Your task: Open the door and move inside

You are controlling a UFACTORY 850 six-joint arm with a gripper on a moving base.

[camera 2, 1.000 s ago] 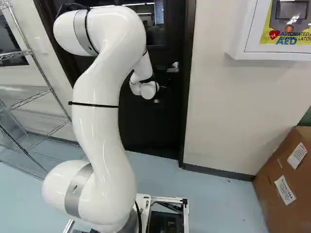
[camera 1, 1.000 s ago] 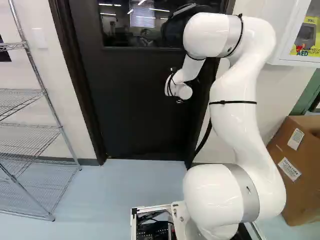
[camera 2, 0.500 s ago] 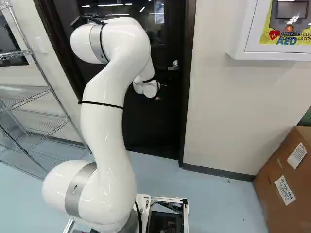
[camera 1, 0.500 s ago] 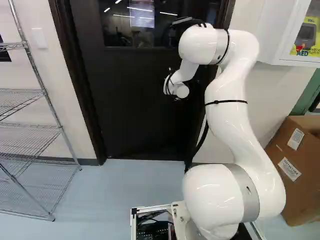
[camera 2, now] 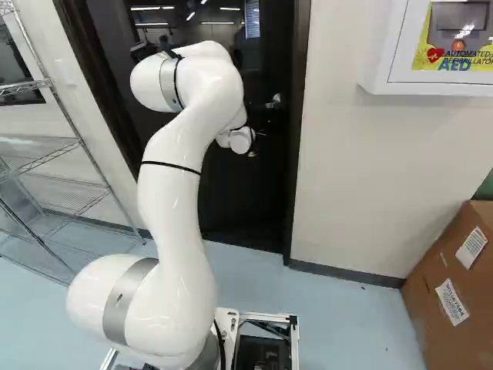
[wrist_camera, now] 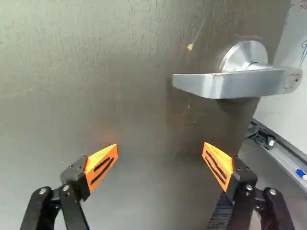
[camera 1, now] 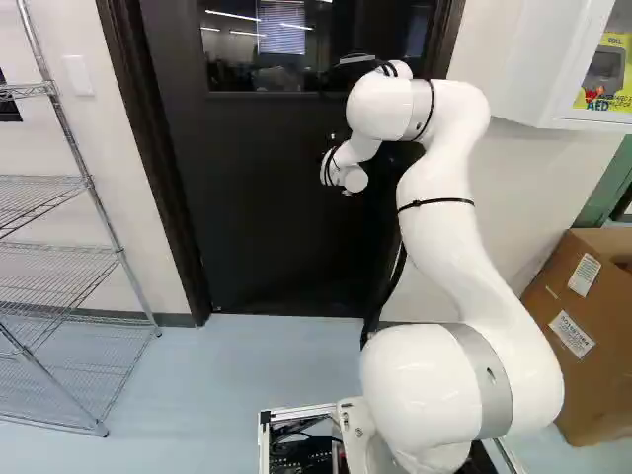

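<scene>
While the handle [wrist_camera: 240,86] jutted from the door [camera 1: 276,217], gripper [camera 2: 252,153]: stood wide, apart from the handle.
Whiteboard [wrist_camera: 285,103]: showed past the handle.

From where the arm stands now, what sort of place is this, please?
Probably a workplace, perhaps a lab or workshop. There is a defibrillator in a white cabinet, a wire shelf beside a dark door, and a cardboard box.
</scene>
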